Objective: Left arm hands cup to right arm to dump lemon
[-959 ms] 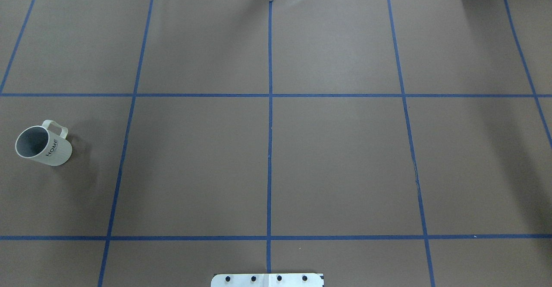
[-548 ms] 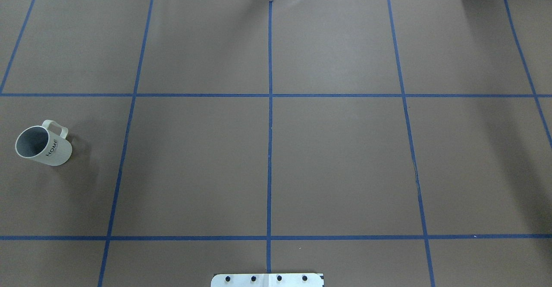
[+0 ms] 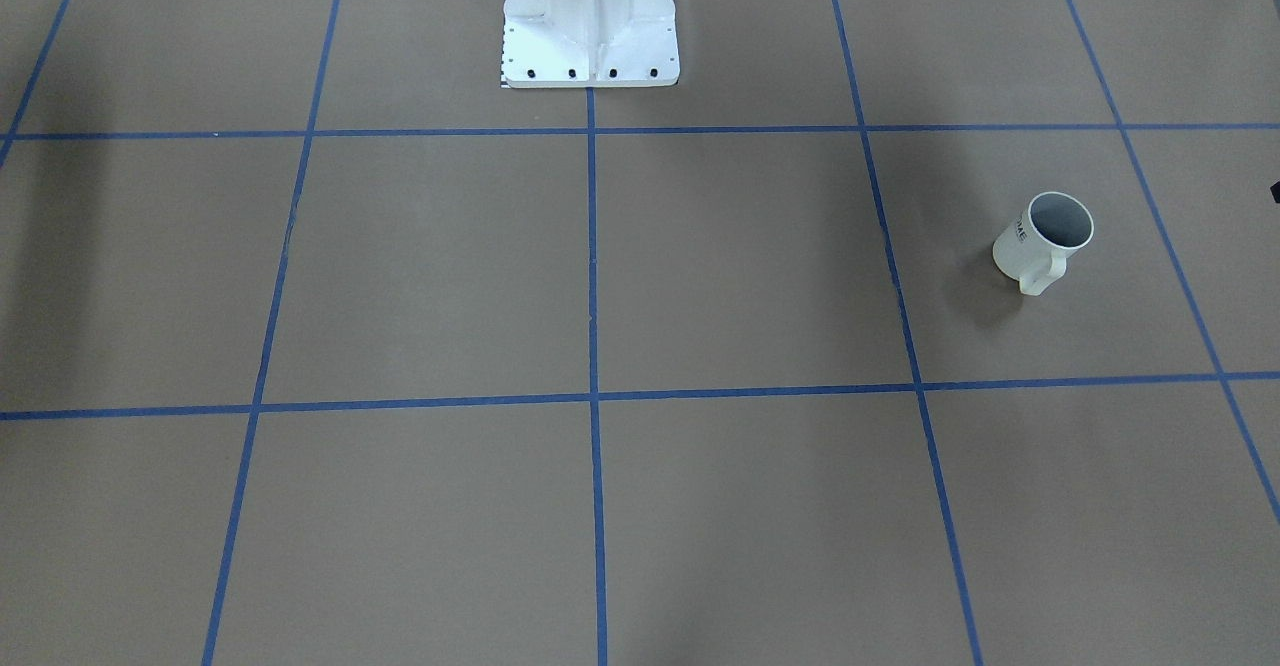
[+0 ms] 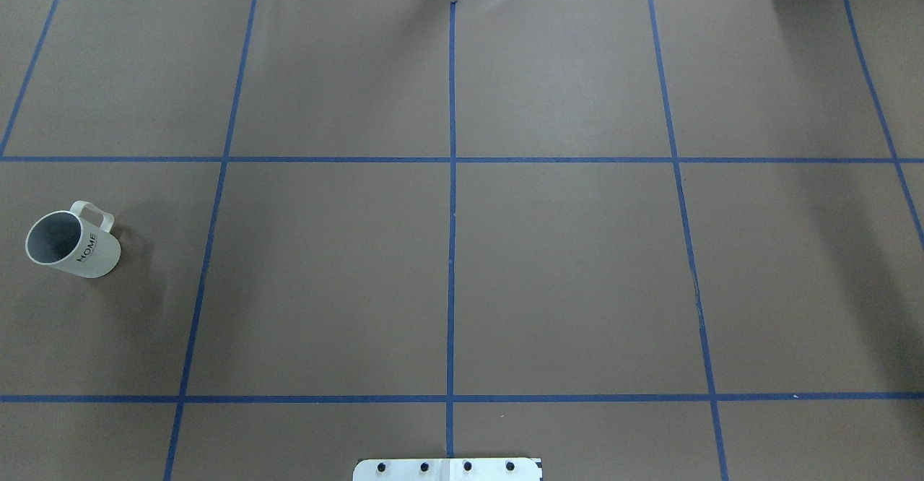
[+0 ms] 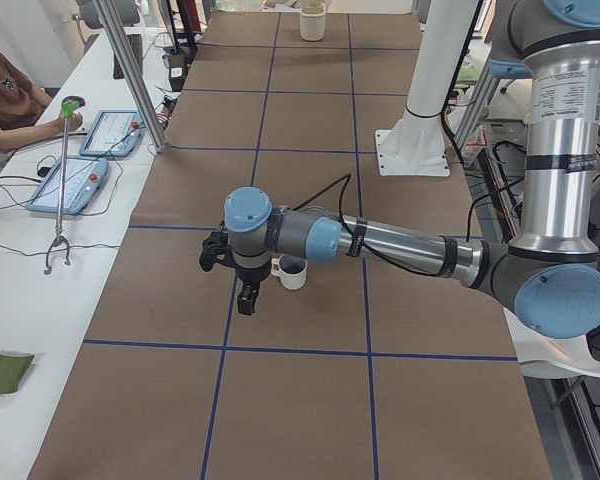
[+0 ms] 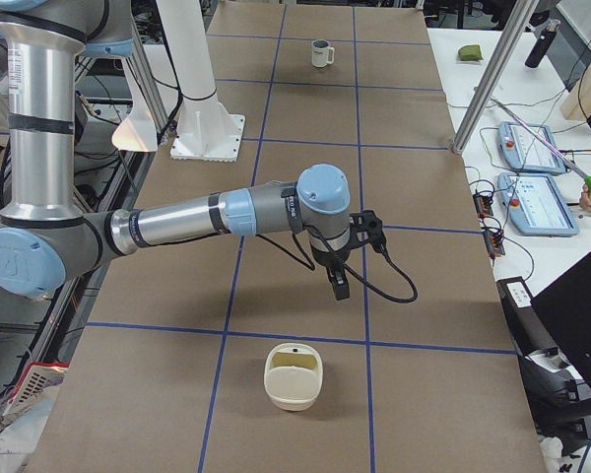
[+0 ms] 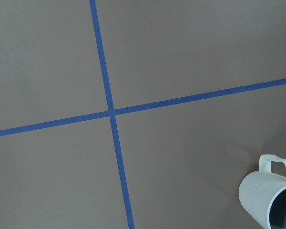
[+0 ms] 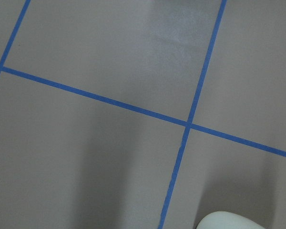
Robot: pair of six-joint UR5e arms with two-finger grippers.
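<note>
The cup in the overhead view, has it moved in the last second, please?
No. The cup stays equally far left of the vertical blue tape line.

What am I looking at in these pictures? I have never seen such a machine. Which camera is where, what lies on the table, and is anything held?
These are two robot arms at one table marked with blue tape lines. Two side views, taken from the table's ends, show them: the left arm with the left gripper, and the right arm with the right gripper. Two cameras look down, one from behind the robot, one facing its white base. One small camera sits on each wrist. A cup stands on the robot's left side; a cream tub stands near the right arm. Neither gripper holds anything; both are open. No lemon shows.
</note>
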